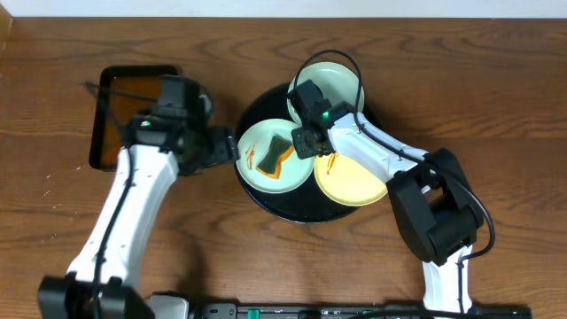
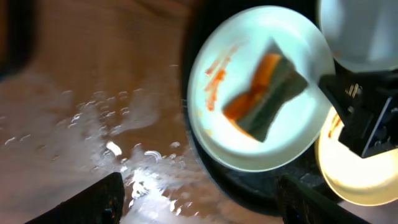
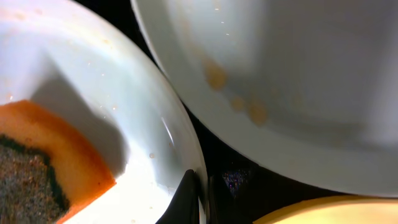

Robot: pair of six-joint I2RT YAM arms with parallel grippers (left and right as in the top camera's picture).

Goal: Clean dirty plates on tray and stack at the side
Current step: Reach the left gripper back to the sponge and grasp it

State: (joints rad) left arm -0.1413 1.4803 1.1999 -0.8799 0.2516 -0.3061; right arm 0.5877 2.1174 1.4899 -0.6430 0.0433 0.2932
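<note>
Setup: round black tray [image 1: 285,206] at mid-table [image 1: 71,53], carrying all three plates.

- Streaked plate [image 1: 255,175]: pale blue-green, on the left part of the tray. Orange streaks on its left side. An orange and dark green sponge [image 1: 276,158] lies flat in its well.
- Far plate [image 1: 337,84]: pale blue-green, at the back of the tray. The right wrist view shows faint orange spots on it [image 3: 214,74].
- Yellow plate [image 1: 354,182]: on the right part of the tray, just beside the streaked plate.

Right end effector [image 1: 306,142]: over the spot where the three plates come closest. In the right wrist view its fingers [image 3: 186,196] are drawn together on the right rim of the streaked plate, one inside the rim and one outside. The grip is narrow and pinches only the rim. Cannot tell whether the plate is lifted off the tray.

Left end effector [image 1: 229,148]: just left of the tray, level with the streaked plate and pointing at it. Its jaws stand wide and hold nothing. In the left wrist view both fingers [image 2: 99,199] frame the plate and sponge [image 2: 267,96] without touching them. The wood below shows bright wet-looking glints.

Also present: a small rectangular black tray [image 1: 137,70] of brown liquid at far left, well apart from the plates.
</note>
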